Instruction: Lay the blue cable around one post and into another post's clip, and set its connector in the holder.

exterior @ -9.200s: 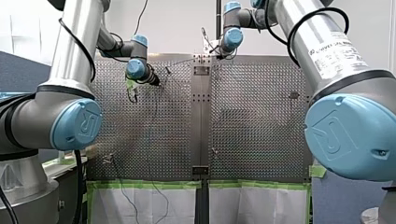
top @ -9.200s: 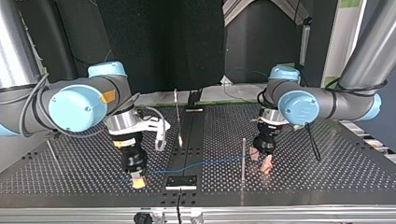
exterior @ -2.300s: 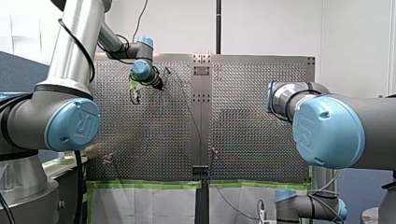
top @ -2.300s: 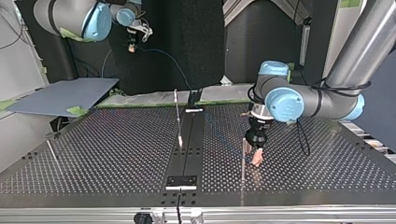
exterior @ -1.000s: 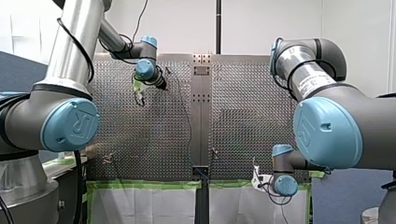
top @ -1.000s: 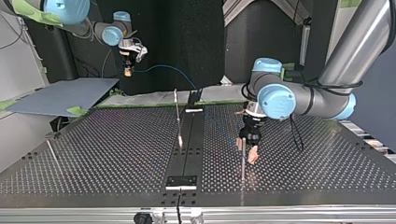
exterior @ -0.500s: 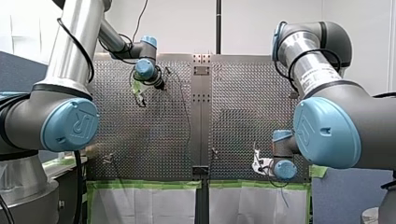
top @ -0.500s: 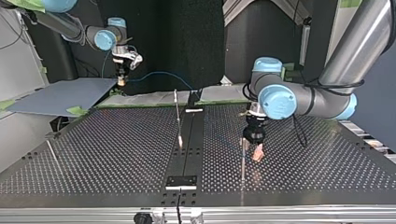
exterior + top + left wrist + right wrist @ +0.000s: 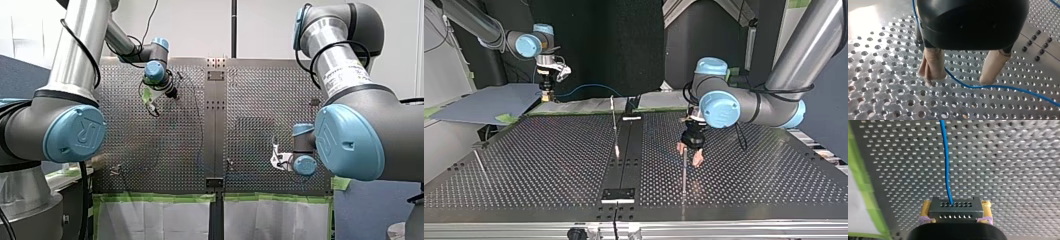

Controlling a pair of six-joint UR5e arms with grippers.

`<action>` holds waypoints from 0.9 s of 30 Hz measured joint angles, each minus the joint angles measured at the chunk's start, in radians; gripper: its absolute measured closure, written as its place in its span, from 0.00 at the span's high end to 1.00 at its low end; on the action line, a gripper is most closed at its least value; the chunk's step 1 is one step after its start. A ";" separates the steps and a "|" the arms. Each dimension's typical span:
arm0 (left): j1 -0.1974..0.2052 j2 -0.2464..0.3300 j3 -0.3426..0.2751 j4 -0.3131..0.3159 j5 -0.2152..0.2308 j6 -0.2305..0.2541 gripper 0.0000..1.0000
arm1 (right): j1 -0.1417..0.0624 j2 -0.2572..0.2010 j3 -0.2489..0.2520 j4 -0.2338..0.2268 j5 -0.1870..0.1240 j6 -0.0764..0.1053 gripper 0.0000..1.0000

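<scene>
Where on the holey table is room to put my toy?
Top view: the table is bare between the leaning rod at its left edge and the middle post, and again right of my left gripper. It is crowded at that gripper, where another post and the blue cable sit.

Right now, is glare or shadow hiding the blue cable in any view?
Left wrist view: glare whitens the table beside my left gripper, away from the blue cable, which reads clearly. Right wrist view: even light, cable plain up from the connector. Front view: thin and faint against the shiny table.

Connector (image 9: 956, 211) between yellow fingers (image 9: 926, 210), blue cable (image 9: 946, 165) ahead
</scene>
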 joint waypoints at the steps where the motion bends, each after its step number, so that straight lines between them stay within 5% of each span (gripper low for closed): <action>1: 0.000 0.002 -0.002 -0.003 0.000 -0.011 1.00 | 0.000 -0.011 0.000 0.000 0.000 0.000 0.00; 19: -0.001 0.064 -0.059 -0.010 -0.014 -0.176 1.00 | -0.009 -0.183 0.049 -0.039 0.011 -0.006 0.00; 27: 0.000 0.102 -0.091 -0.026 -0.014 -0.239 1.00 | -0.004 -0.172 0.065 -0.048 0.034 -0.008 0.00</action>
